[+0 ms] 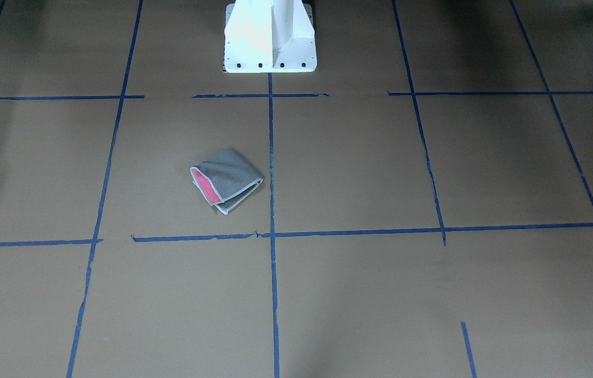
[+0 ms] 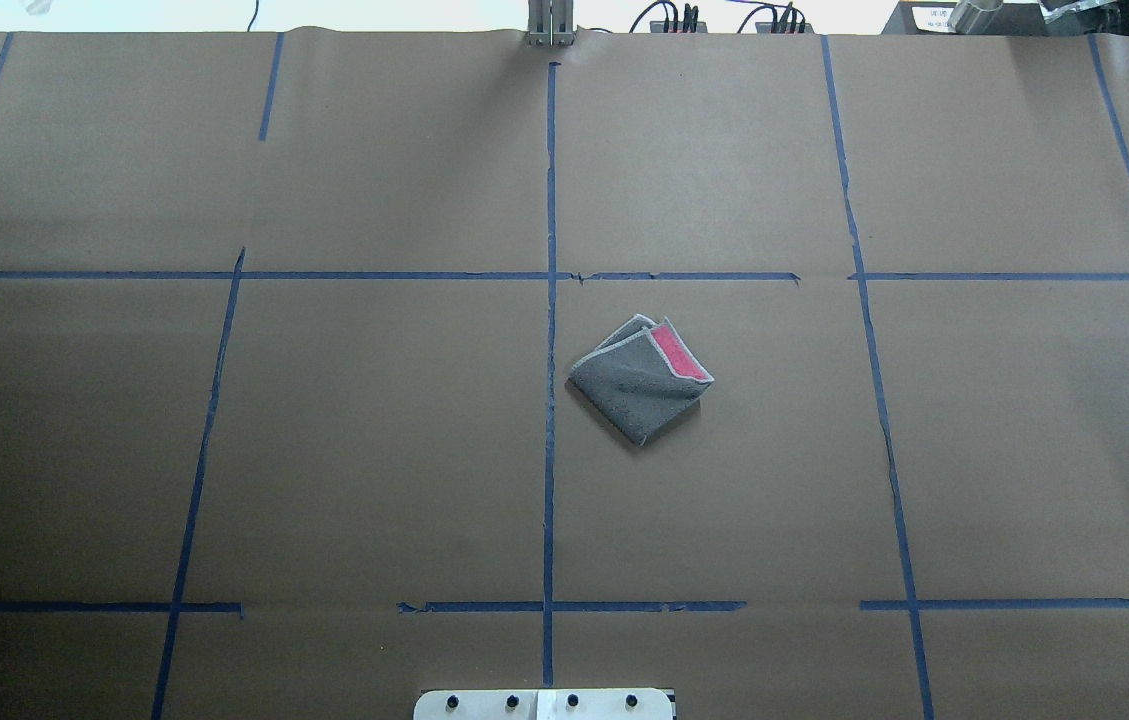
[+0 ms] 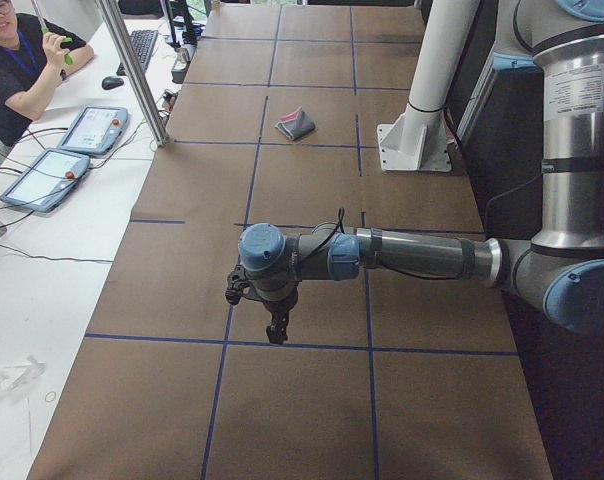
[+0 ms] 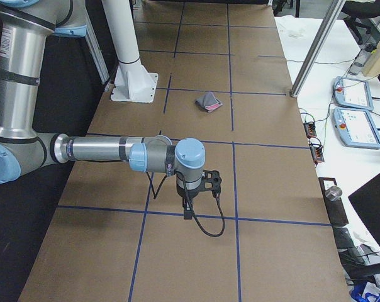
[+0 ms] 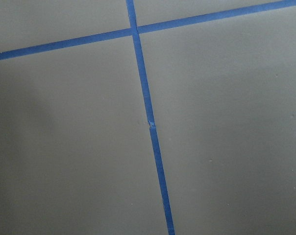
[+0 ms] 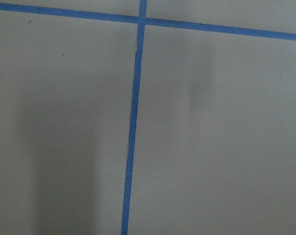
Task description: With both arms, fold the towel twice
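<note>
I see the small grey terry towel [image 2: 639, 378] lying folded on the brown paper-covered table [image 2: 374, 450]. A pink-red strip shows at one open edge. It sits just beside the centre line of blue tape [image 2: 550, 200], on the robot's right of it and clear of both arms. The left black two-finger gripper [image 3: 276, 330] and the right black two-finger gripper [image 4: 187, 211] hang over tape crossings at opposite table ends. I cannot tell how either set of jaws stands. Both wrist views show only paper and tape.

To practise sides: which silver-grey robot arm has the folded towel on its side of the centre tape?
The silver-grey tubular right arm: the folded grey and pink-red terry towel lies on its side of the blue centre tape line.
</note>
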